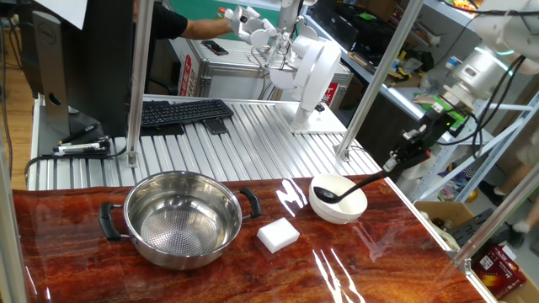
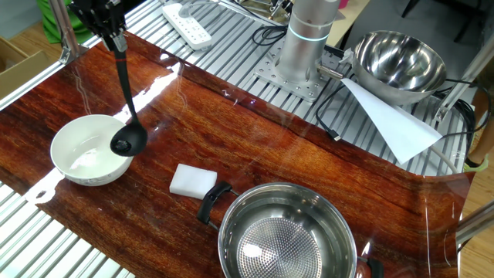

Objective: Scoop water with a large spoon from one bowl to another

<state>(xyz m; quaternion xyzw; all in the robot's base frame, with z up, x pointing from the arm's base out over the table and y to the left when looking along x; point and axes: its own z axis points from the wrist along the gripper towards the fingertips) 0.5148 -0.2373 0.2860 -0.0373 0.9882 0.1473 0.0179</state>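
Claw [image 2: 116, 37] clamped on the top end of the large spoon's [image 2: 126, 108] thin handle. Ladle hangs down from the claw, cup over the white bowl [image 2: 77, 154], by its rim. White block [image 2: 192, 180] and steel pot [image 2: 287, 233] lie well beyond the claw, on the wood tabletop [image 2: 255, 147].

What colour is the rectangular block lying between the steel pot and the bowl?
White, plain and unpatterned. The block shows best in the other fixed view.

Pincer [image 2: 110, 23] upper left gripping black ladle [image 2: 127, 141], cup over white bowl [image 2: 81, 154] rim, white block [image 2: 192, 180] beside steel pot [image 2: 287, 235], wooden table [image 2: 293, 147]
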